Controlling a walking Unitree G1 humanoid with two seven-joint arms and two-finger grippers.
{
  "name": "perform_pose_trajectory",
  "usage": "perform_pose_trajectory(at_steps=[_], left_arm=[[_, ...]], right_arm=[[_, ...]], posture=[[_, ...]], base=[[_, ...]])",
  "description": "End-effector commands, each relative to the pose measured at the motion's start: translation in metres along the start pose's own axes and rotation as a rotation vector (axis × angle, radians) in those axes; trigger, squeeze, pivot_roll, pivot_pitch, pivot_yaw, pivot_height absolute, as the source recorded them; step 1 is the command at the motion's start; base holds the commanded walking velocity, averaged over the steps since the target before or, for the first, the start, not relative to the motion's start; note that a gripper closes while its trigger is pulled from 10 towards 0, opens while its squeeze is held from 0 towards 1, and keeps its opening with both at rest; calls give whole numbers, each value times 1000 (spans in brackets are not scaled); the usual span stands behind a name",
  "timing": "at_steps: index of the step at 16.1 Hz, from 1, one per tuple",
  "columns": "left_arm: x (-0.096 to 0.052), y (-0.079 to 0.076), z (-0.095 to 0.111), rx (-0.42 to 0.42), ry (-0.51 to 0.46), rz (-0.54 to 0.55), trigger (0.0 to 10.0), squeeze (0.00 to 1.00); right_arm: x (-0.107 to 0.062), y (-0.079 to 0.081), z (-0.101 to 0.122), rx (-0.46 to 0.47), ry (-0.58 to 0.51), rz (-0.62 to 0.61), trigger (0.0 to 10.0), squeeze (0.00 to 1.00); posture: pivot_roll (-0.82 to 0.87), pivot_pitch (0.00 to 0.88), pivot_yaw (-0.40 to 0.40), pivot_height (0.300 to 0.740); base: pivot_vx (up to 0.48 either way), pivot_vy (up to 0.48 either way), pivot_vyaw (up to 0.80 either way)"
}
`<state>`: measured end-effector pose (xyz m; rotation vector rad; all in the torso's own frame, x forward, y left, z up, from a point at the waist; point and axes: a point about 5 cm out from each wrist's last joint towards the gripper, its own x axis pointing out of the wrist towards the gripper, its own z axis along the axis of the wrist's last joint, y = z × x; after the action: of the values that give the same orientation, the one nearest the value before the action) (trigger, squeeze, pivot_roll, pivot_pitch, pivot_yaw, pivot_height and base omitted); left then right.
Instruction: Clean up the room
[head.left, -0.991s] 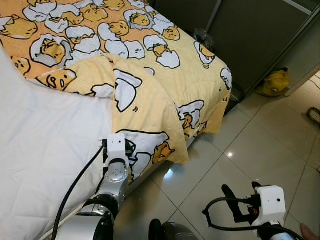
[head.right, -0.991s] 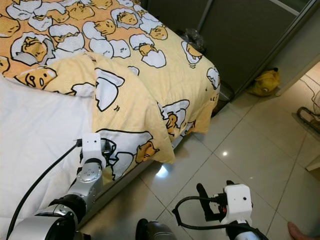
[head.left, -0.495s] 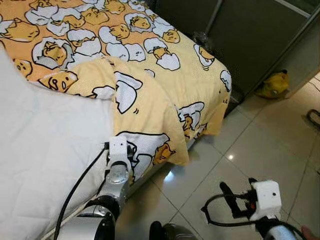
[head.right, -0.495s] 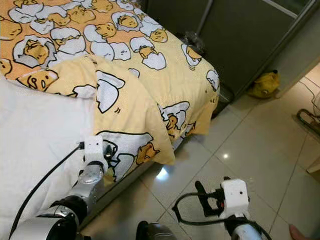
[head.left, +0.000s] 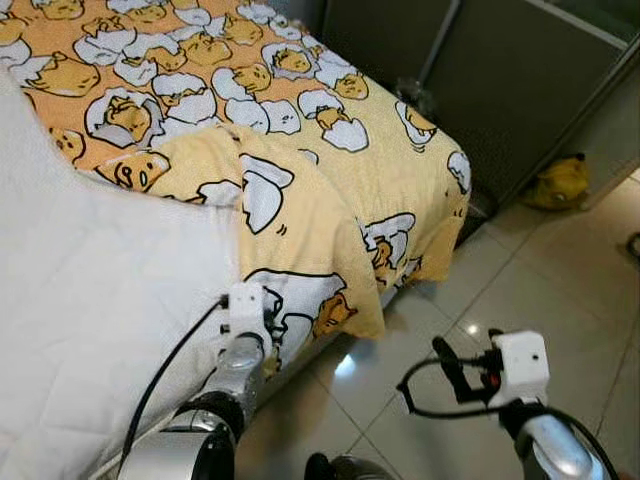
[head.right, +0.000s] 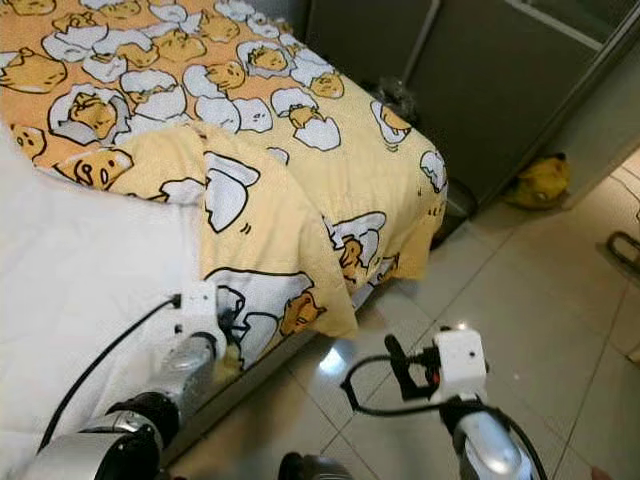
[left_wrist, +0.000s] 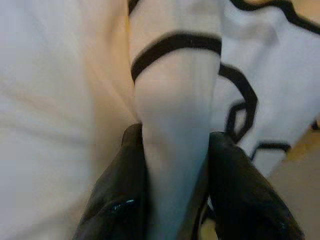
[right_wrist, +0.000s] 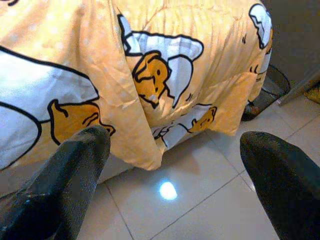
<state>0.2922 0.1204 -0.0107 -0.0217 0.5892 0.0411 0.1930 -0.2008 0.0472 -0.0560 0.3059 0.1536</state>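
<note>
On the left lies the white mattress (head.left: 90, 290), bare where the cover is turned back. The yellow blanket (head.left: 300, 200), printed with egg-and-chick cartoon figures, covers the far part of the bed and is folded over itself, so that one flap lies across the near edge of the mattress and hangs a little over the side. The left gripper (left_wrist: 172, 200) is at this hanging corner – in the left wrist view its two black fingers (left_wrist: 117, 200) are pressed on a fold of the white printed cloth, so it is grasping the blanket. The silver left arm (head.left: 235, 365) reaches up from below to the bed's edge, with a black cable beside it. To the right of the bed is the glossy tiled floor (head.left: 530, 290), with a bright reflection of a lamp near the blanket's corner. The right gripper (right_wrist: 172, 175) hovers above these tiles, just beside the bed and apart from the blanket; its fingers (right_wrist: 70, 170) are spread wide and hold nothing. Farther right, a dark cabinet (head.left: 500, 90) stands behind the bed's end, and a yellow bag (head.left: 560, 182) lies on the floor at its foot.
</note>
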Motion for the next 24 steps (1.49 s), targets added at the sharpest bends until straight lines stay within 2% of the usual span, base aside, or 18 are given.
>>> perform_pose_trajectory(at_steps=[1,5,8,9,11,13,14,15,18,20,21,24], left_arm=[[-3,-13,-12,42,58,-71,0,0],[-1,-12,-4,124,26,-123,0,0],[0,-12,-1,147,11,-143,0,0],[0,-12,1,148,6,-150,0,0],[0,-11,1,84,-1,-170,0,0],[-2,-11,-2,93,-3,-222,0,0],[-3,-12,-5,124,-8,-242,4157,0],[-6,-12,-6,252,-64,-252,10000,0],[-10,-18,-3,227,-138,-330,10000,0],[-9,-18,-5,120,-111,-303,10000,0],[-9,-17,-6,93,-101,-291,10000,0],[-14,-33,-9,106,-124,-363,10000,0]], right_arm=[[-1,-6,-3,1,10,-30,10000,0],[14,-2,-1,8,-13,-19,10000,0],[21,-1,0,10,-21,-18,10000,0],[23,-1,0,11,-26,-19,10000,0],[26,-2,0,1,-34,-19,10000,0],[30,-5,2,1,-43,-29,10000,0],[32,-6,2,5,-46,-34,10000,0],[35,-4,1,13,-47,-34,10000,0],[39,3,-2,24,-48,-14,10000,0],[41,5,-4,28,-47,-10,10000,0],[42,5,-4,29,-48,-9,10000,0],[44,4,-4,26,-53,-7,10000,0]], posture=[[-198,29,-188,740],[-171,9,-168,740],[-159,1,-154,740],[-158,0,-149,740],[-163,0,-125,740],[-154,0,-121,740],[-145,0,-120,740],[-114,0,-117,740],[-89,0,-112,740],[-79,0,-108,740],[-77,0,-109,740],[-78,0,-113,740]], base=[[0,0,0],[0,0,0],[0,0,0],[0,0,0],[0,0,0],[0,0,0],[0,0,0],[0,0,0],[0,0,0],[0,0,0],[-352,-326,0],[-336,-320,0]])
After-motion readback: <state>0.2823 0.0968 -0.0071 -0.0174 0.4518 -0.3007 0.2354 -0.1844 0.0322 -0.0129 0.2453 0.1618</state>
